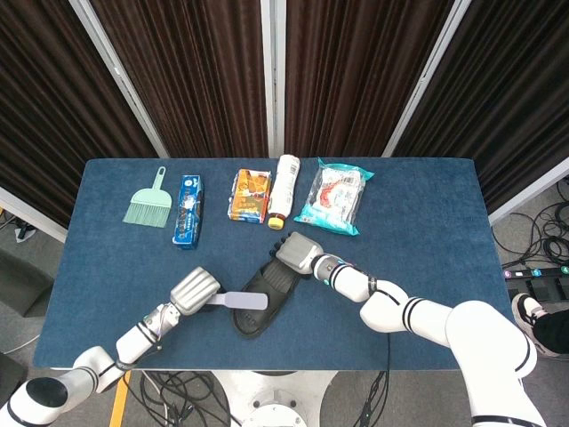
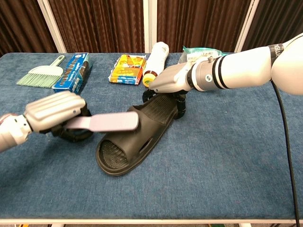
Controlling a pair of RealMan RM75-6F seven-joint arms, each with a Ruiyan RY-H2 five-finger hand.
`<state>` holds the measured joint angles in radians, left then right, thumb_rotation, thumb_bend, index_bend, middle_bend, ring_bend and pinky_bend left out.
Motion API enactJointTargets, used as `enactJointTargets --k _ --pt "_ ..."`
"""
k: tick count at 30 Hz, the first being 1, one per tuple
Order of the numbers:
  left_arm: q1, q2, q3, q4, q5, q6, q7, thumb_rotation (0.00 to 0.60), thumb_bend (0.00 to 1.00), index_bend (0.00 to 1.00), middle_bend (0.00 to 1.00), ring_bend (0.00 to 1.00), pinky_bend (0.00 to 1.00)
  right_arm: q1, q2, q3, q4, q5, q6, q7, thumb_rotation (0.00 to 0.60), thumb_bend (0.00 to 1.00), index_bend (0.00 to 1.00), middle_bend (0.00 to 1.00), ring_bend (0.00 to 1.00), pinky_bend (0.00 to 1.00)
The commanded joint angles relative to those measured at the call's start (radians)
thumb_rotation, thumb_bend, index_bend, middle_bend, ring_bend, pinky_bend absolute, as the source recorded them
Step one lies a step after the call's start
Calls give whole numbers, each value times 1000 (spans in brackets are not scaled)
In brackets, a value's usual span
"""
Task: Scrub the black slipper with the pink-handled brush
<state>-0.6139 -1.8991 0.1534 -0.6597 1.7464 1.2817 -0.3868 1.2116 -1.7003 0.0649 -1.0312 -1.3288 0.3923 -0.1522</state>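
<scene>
The black slipper (image 1: 260,301) (image 2: 137,135) lies slantwise near the table's front middle, toe toward me. My left hand (image 1: 193,292) (image 2: 56,115) grips the handle of the pink-handled brush (image 1: 238,302) (image 2: 111,122), whose head lies across the slipper's strap. My right hand (image 1: 297,252) (image 2: 173,81) holds the slipper's heel end, fingers curled over its far rim.
Along the back of the blue table (image 1: 427,231) lie a green dustpan brush (image 1: 148,205) (image 2: 41,74), a blue box (image 1: 187,210) (image 2: 71,71), a yellow snack pack (image 1: 250,195) (image 2: 126,68), a white bottle (image 1: 283,190) (image 2: 155,62) and a teal-edged packet (image 1: 333,197) (image 2: 201,51).
</scene>
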Motion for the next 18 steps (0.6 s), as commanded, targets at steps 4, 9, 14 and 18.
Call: enactJointTargets --k 4,9,14,18 --pt "27 55 35 -94 37 50 40 600 481 1000 1000 1000 1000 -4 4 0 -6 6 8 -9 600 249 528 406 205 240" --pt "63 98 5 -164 13 120 51 600 481 1000 1000 1000 1000 -6 18 -7 -24 15 4 -29 600 198 346 331 106 138" --pt "94 109 -67 -178 -84 102 50 600 480 1000 1000 1000 1000 -11 48 -10 -67 50 -1 -58 600 13 0 24 0 0" --pt "96 104 -132 -165 -184 10 82 600 480 1000 1000 999 1000 -30 99 -7 -149 75 49 -93 600 0 0 0 0 0"
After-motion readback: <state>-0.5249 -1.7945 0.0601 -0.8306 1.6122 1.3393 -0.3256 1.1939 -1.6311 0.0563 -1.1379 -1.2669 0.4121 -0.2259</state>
